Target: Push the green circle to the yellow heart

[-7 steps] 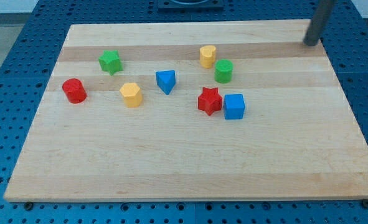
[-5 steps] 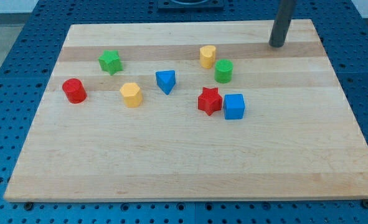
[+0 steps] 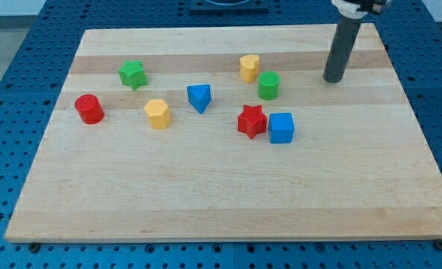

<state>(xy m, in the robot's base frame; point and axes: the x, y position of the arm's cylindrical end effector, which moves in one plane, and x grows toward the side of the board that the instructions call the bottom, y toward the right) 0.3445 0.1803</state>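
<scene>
The green circle (image 3: 268,85) sits on the wooden board, right of the middle near the view's top. The yellow heart (image 3: 249,67) lies just up and left of it, almost touching. My tip (image 3: 331,79) rests on the board to the right of the green circle, about level with it and well apart from it. The dark rod rises from the tip toward the view's top.
A red star (image 3: 251,121) and a blue cube (image 3: 281,128) sit just below the green circle. A blue triangle (image 3: 199,97), a yellow hexagon (image 3: 158,113), a green star (image 3: 132,74) and a red cylinder (image 3: 89,108) lie to the left. The board's right edge (image 3: 411,112) is beyond my tip.
My tip has moved from the board's top right corner to the left and then down, ending closer to the green circle. No block has moved.
</scene>
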